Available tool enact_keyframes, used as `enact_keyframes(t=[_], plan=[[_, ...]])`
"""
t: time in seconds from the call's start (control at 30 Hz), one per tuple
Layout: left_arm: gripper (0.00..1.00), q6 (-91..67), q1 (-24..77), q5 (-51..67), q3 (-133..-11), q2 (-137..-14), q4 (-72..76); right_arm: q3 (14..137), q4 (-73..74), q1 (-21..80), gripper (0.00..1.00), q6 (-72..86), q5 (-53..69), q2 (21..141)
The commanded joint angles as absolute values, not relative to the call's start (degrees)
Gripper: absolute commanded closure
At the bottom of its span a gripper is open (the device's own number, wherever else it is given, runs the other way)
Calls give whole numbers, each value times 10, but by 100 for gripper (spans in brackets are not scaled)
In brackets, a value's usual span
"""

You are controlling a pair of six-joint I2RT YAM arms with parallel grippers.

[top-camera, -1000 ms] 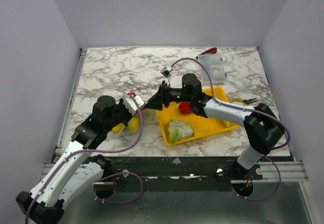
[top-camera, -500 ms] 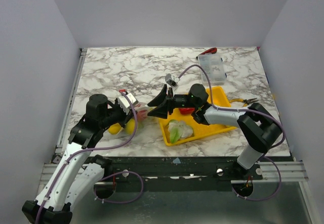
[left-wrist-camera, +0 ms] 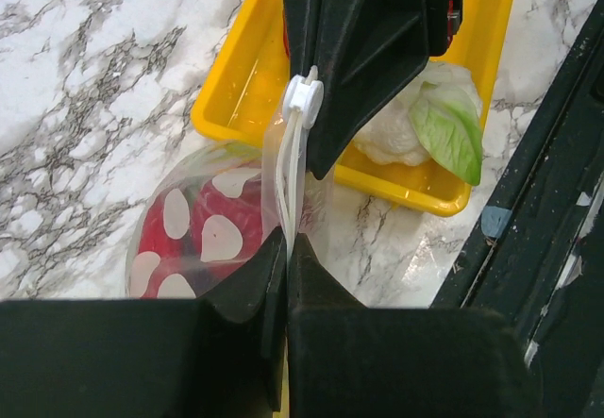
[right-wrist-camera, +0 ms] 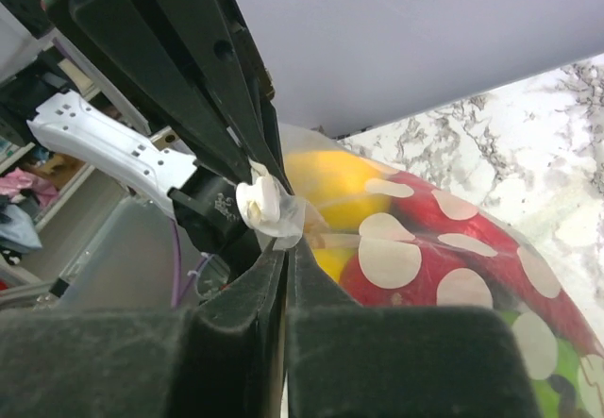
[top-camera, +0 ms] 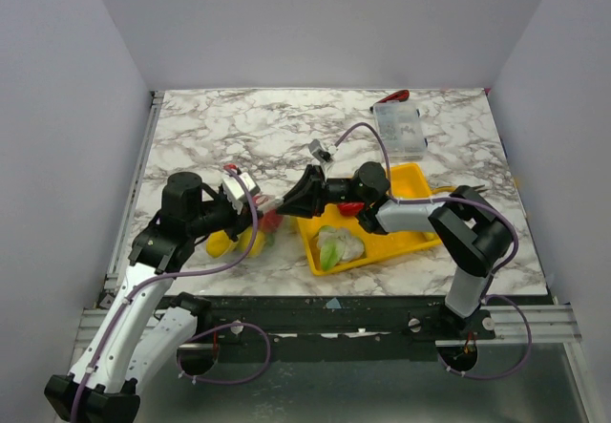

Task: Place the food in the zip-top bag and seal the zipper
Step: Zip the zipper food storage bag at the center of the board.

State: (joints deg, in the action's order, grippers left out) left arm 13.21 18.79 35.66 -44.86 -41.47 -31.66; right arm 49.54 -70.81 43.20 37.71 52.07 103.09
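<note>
The zip-top bag (top-camera: 256,236) hangs between my two grippers, left of the yellow tray. Red and yellow food (right-wrist-camera: 444,248) shows between its pale dots. My left gripper (left-wrist-camera: 286,241) is shut on the bag's mouth edge, just below the white slider (left-wrist-camera: 304,97) of the zipper (left-wrist-camera: 293,168). My right gripper (right-wrist-camera: 286,246) is shut on the same strip, its tips right under the slider (right-wrist-camera: 261,201). In the top view the left gripper (top-camera: 252,211) and right gripper (top-camera: 298,201) nearly meet. A white cauliflower with green leaves (top-camera: 338,246) and a red piece (top-camera: 351,208) lie in the tray.
The yellow tray (top-camera: 410,237) sits right of centre, close to the bag. A rigid clear box (top-camera: 399,129) stands at the back right, with a red-handled tool (top-camera: 396,95) behind it. Pliers (top-camera: 466,192) lie right of the tray.
My right gripper's jaws have shut on the bag's zipper strip by the slider. The left gripper has turned slightly, still holding the bag.
</note>
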Motion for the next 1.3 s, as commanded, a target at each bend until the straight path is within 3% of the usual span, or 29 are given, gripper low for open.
enact_keyframes(t=[0.0, 0.13, 0.27, 0.4, 0.53, 0.67, 0.77, 0.97, 1.27], plan=[[95, 113, 187, 407, -471, -423, -295, 518, -714, 433, 100, 410, 523, 1031], [68, 89, 187, 414, -464, -425, -255, 509, -723, 433, 100, 423, 512, 1034], [62, 81, 189, 411, -463, -436, -239, 508, -716, 433, 100, 425, 509, 1030], [74, 86, 190, 407, -464, -442, -235, 508, -690, 434, 100, 411, 503, 1020], [100, 97, 190, 399, -467, -442, -250, 517, -599, 434, 98, 374, 485, 990], [100, 94, 190, 421, -470, -447, -267, 527, -401, 434, 64, 223, 436, 925], [100, 93, 190, 434, -478, -462, -282, 529, -326, 435, 54, 116, 417, 883], [100, 92, 190, 425, -485, -468, -279, 586, -164, 440, 53, -98, 428, 849], [100, 100, 190, 420, -499, -477, -292, 635, -61, 463, 59, -194, 442, 830]])
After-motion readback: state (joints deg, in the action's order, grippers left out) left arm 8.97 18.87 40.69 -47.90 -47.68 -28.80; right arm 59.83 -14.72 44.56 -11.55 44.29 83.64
